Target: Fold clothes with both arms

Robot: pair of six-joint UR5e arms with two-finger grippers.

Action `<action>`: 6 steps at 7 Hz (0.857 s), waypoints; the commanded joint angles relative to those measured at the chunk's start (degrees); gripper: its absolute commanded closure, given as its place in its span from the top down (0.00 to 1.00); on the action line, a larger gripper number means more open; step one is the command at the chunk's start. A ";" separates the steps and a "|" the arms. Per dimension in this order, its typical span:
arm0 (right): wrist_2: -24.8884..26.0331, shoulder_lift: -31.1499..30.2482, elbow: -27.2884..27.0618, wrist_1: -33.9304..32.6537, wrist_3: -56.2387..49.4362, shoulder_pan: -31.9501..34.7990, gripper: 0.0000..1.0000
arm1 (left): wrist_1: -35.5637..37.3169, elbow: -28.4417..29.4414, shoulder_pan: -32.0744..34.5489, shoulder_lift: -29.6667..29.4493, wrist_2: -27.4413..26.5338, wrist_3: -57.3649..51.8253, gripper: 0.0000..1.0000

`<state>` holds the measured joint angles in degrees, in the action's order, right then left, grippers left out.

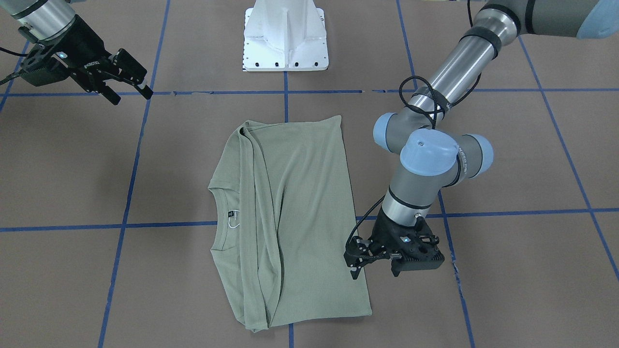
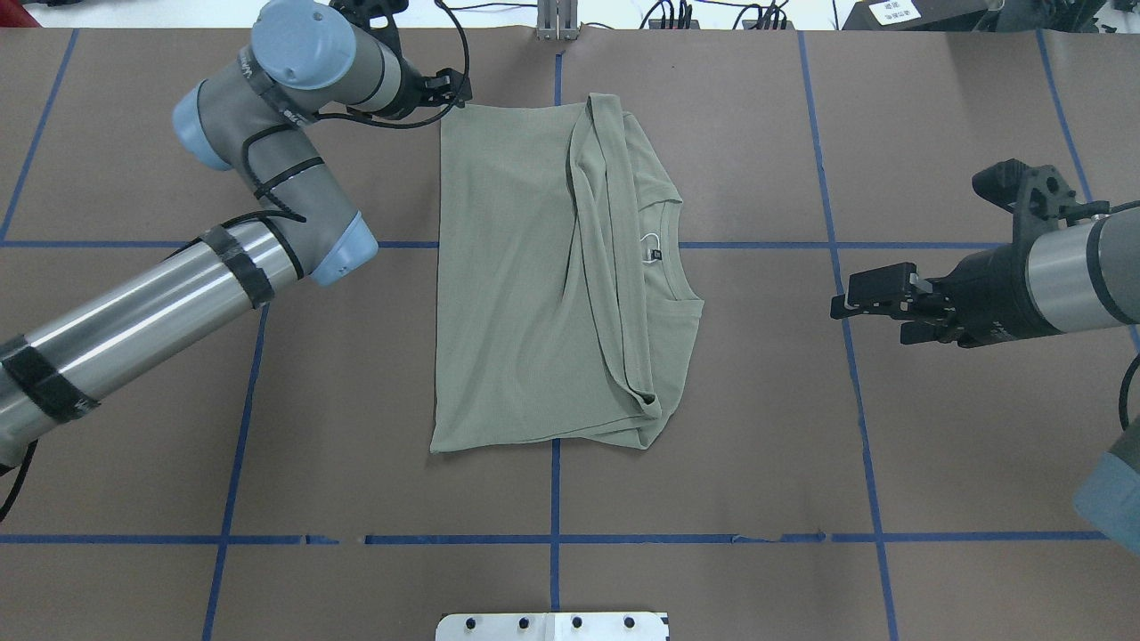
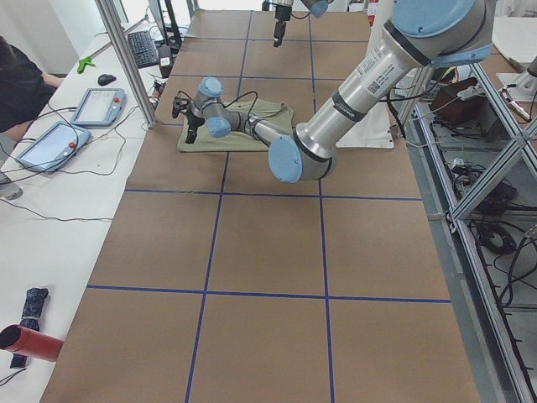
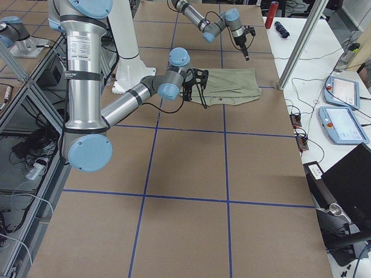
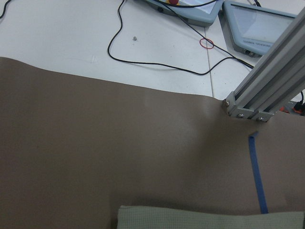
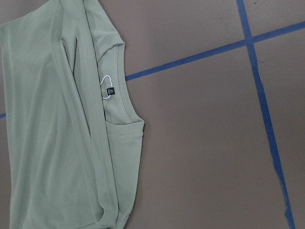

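Note:
The sage-green shirt (image 1: 300, 217) lies flat mid-table, its sides folded in to a rough rectangle (image 2: 517, 285). The neck opening with its black label (image 2: 655, 255) and white loop faces my right arm. My left gripper (image 1: 357, 268) hovers at the hem's far corner (image 2: 454, 89), open and holding nothing. Only that corner of cloth (image 5: 209, 218) shows at the bottom of the left wrist view. My right gripper (image 2: 868, 307) stands open, well clear of the collar side and raised (image 1: 131, 95). The right wrist view looks down on the collar and folded sleeve (image 6: 47, 133).
The white pedestal base (image 1: 285, 43) stands at the robot's side of the table. An aluminium post (image 5: 267, 86) rises at the far edge near my left gripper, with tablets (image 3: 96, 105) and cables beyond it. A person (image 3: 21, 84) sits there. Blue tape lines (image 2: 552, 539) grid the brown surface.

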<state>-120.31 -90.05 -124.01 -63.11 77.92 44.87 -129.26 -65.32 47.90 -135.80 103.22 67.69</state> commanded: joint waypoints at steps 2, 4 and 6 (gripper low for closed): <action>8.04 19.56 5.92 -22.94 -9.50 -7.76 1.00 | 10.49 -20.23 0.09 10.79 1.81 -0.98 1.00; 11.05 29.55 15.24 -25.92 -11.12 -11.19 1.00 | 19.01 -29.82 0.17 14.05 1.81 -5.18 1.00; 14.64 31.43 19.32 -26.01 -17.59 -16.19 1.00 | 19.66 -35.64 0.17 18.71 2.94 -5.20 1.00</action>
<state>-107.90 -59.89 -107.13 -88.88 64.01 31.73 -110.44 -97.46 48.07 -119.69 105.37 62.76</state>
